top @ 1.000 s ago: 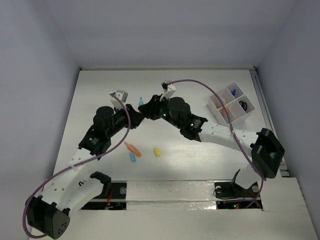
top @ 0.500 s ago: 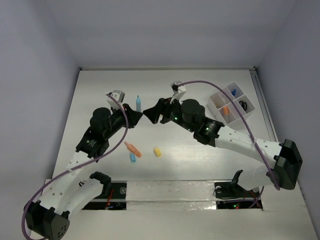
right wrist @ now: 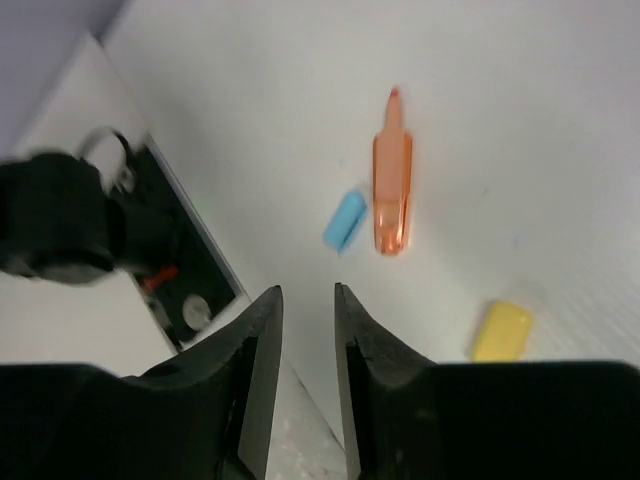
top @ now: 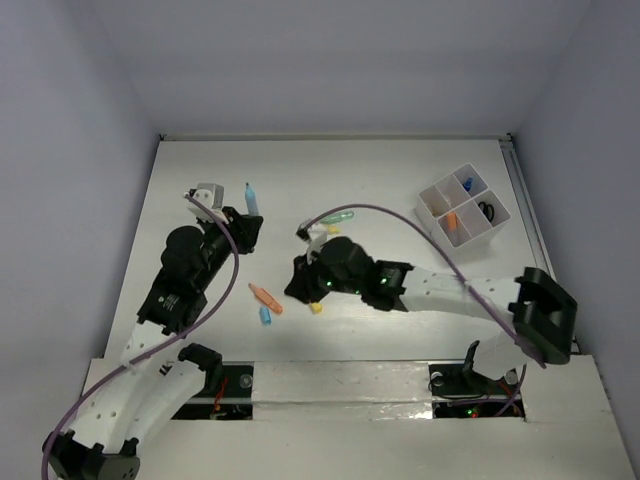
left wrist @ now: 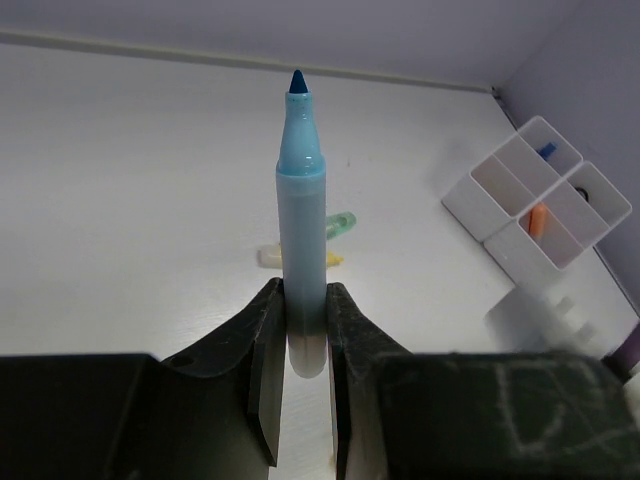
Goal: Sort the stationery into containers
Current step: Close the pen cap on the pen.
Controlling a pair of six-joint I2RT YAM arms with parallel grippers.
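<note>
– Changes over the last second?
– Both arms moved. The left arm (top: 185,275) has drawn back toward the upper left of the overhead view, taking the blue pen (top: 250,195) with it. The right arm (top: 430,285), which met it near mid-frame, has swung down to the lower centre.
– And the grip?
– The left jaws are clenched on the lower barrel of the blue pen, which stands upright with its uncapped tip on top. The right jaws stand a narrow gap apart with nothing between them, above the worktop (top: 400,160).
– What lies below them?
– In the right wrist view, an orange pen (right wrist: 392,180) with a blue cap (right wrist: 345,220) just beside it on the left, and a yellow cap (right wrist: 502,330) apart at the lower right. None of them has shifted.
– Anything newly in sight?
– A green piece (top: 340,217) just right of centre, which the right arm covered before. A pale yellow piece (left wrist: 270,257) lies near it.
– The tray?
– The tray (top: 432,192) sits unmoved at the right of the frame, divided in four. It holds an orange piece (top: 452,220), a blue piece (top: 467,183) and a dark ring (top: 487,210), each in its own compartment.
– The room?
– White worktop, pale lilac-grey walls (top: 330,70) on three sides, and a purple cable (top: 380,207) looping along each arm.
</note>
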